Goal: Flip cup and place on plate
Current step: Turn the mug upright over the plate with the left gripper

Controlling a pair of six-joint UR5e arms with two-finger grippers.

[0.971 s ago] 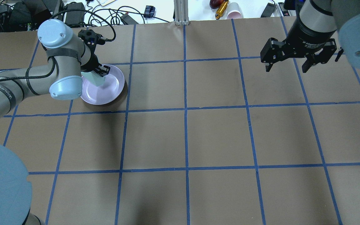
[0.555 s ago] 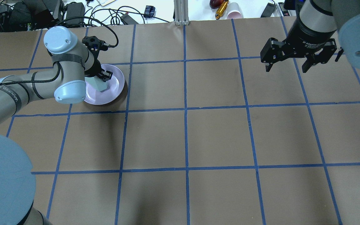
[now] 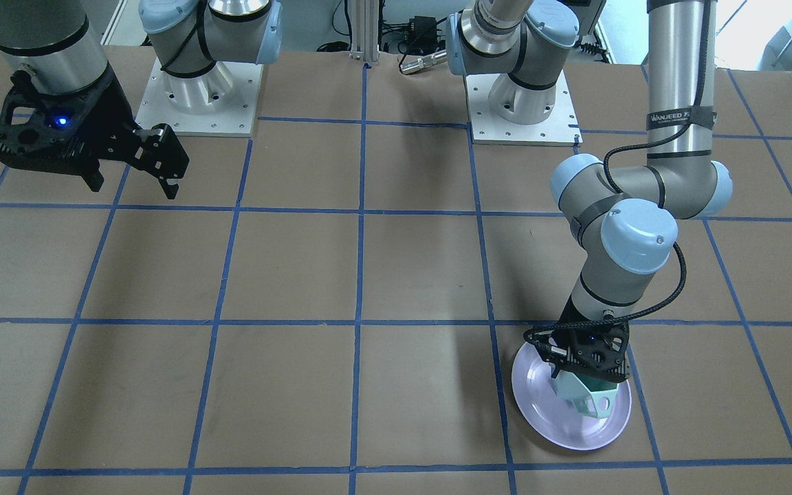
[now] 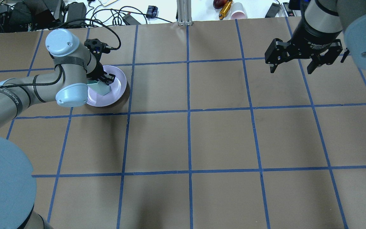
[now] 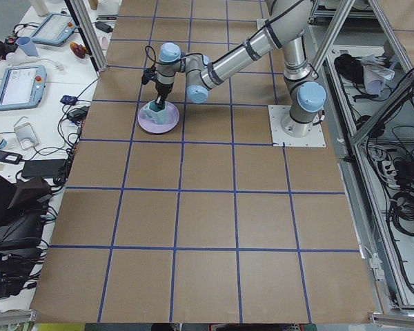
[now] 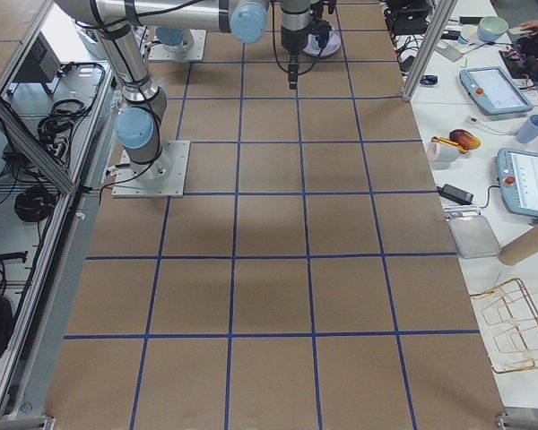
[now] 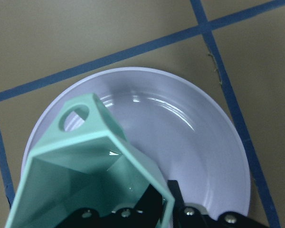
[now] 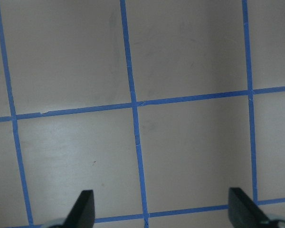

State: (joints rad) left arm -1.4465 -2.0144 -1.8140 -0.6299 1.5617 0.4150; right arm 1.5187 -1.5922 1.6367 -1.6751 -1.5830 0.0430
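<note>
The pale mint-green cup (image 4: 102, 88) is in my left gripper (image 4: 102, 81), which is shut on its wall at the rim. The cup is low over the lavender plate (image 4: 118, 87) at the table's far left. I cannot tell whether it touches the plate. In the left wrist view the cup (image 7: 85, 166) shows its open inside and its handle, with the plate (image 7: 194, 137) beneath. The front view shows the cup (image 3: 592, 400) under the left gripper (image 3: 585, 371), overlapping the plate (image 3: 557, 419). My right gripper (image 4: 292, 66) is open and empty above the far right of the table.
Cables, a pink cup (image 4: 238, 13) and an aluminium post (image 4: 184, 12) lie beyond the table's far edge. The two arm bases (image 3: 196, 96) stand at the robot's side. The brown table top (image 4: 221, 136) carries a blue tape grid.
My left arm has lowered a little, bringing the cup down towards the plate. The right arm has not moved.
</note>
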